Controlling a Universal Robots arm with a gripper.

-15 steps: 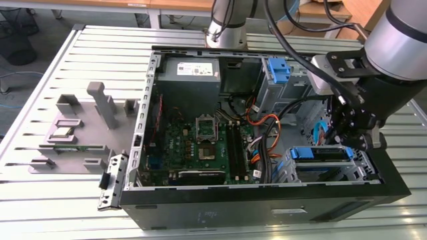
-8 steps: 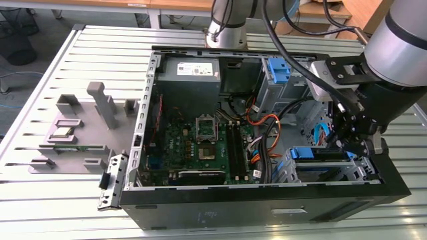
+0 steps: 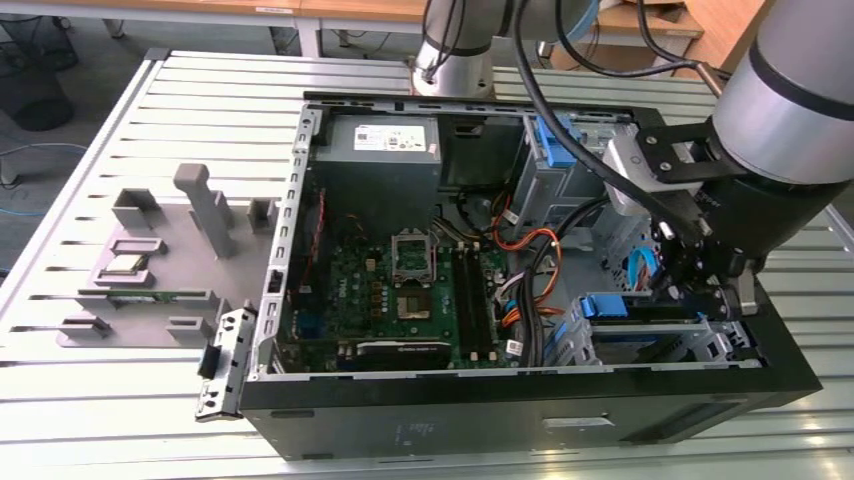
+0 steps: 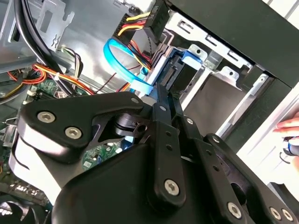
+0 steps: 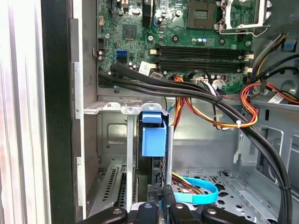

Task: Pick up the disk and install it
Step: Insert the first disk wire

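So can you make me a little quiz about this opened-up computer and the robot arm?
1. True or false: the black computer case lies open on the slatted metal table.
2. The black pincer is nearest to: A) the grey power supply box, B) the disk in its blue plastic carrier frame, C) the green motherboard.
3. Fill in: the flat looped cable near the metal drive cage is light ____.

Key: 1 true; 2 B; 3 blue.
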